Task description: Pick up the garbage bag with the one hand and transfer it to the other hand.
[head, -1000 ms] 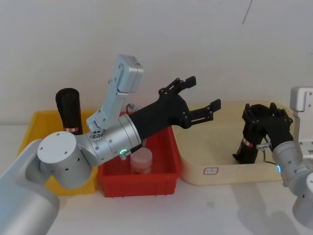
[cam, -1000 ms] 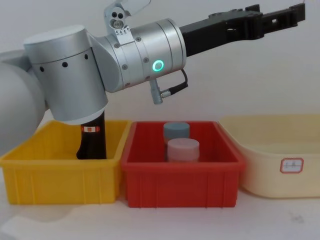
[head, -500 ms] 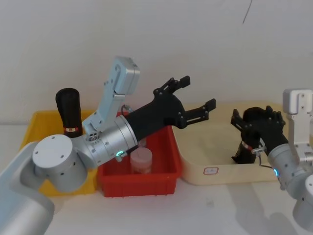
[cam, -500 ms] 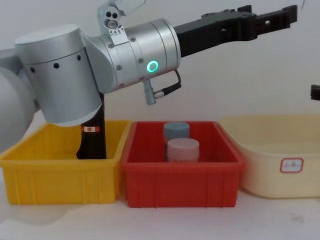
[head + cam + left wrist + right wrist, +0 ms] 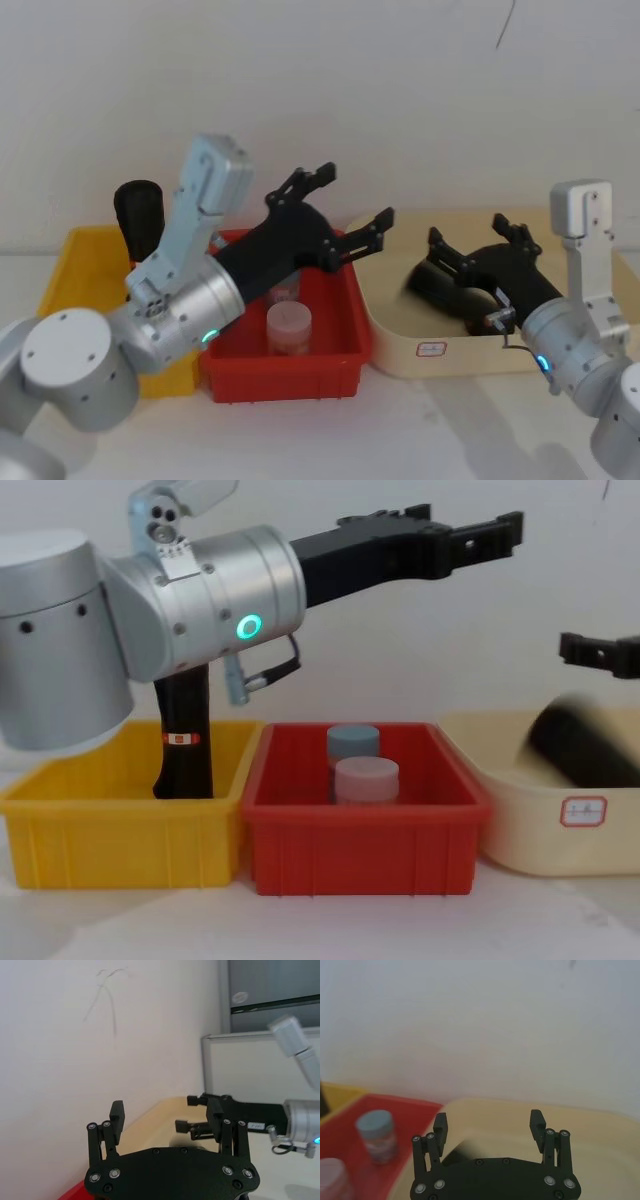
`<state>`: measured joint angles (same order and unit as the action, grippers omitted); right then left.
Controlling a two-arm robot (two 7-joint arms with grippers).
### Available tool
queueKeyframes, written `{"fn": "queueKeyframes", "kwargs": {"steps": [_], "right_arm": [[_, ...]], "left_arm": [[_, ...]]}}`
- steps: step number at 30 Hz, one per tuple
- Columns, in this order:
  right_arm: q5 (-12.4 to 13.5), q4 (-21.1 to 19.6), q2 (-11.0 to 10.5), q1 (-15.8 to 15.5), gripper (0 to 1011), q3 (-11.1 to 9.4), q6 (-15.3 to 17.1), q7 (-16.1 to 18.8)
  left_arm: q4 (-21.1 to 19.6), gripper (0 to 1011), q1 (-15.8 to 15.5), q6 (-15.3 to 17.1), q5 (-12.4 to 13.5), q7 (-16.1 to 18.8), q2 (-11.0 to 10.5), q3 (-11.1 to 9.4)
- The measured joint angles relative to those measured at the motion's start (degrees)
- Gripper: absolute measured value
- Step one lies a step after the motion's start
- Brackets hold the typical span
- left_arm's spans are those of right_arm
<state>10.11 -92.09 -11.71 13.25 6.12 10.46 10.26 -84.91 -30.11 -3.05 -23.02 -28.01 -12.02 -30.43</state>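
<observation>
Lying tilted on its side inside the beige tub [image 5: 470,352], the garbage bag [image 5: 437,285] sits just under the right gripper [image 5: 488,1119]. That gripper's jaws are spread wide with nothing between them, so the roll is not gripped; whether a finger brushes it, I cannot tell.

Across from it, the big silver left arm [image 5: 170,320] slants up over the red bin [image 5: 290,375]. The left gripper [image 5: 355,193] is high in the air, its jaws also released and empty, pointing toward the tub but well apart from the bag.

On the desk [image 5: 400,430] the yellow bin [image 5: 60,290], red bin and tub stand in a row, side by side. A second black roll [image 5: 140,215] stands upright in the yellow bin behind the left arm. The red bin holds a pink cylinder [image 5: 288,328] and a blue-grey cylinder [image 5: 352,742] just behind it.

The tub's rim rises between the two grippers, below the left jaws. The air above the red bin's right side and the tub's near corner is open.
</observation>
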Motion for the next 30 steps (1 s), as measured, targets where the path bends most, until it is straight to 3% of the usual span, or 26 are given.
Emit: {"fn": "queueKeyframes", "kwargs": {"steps": [16,30], "right_arm": [[2.65,-4.86,0.54,0.48,1001,3.32,-0.97,4.7],[3.4,-6.3,-2.53,-0.04,1001,7.74,-1.5,11.07]], "left_arm": [[-9.94,1002,9.06,1.53,3.63,8.46,-4.02,3.26],[-16.94,1002,14.95,3.54,7.4,13.84,-6.78,5.65]]}}
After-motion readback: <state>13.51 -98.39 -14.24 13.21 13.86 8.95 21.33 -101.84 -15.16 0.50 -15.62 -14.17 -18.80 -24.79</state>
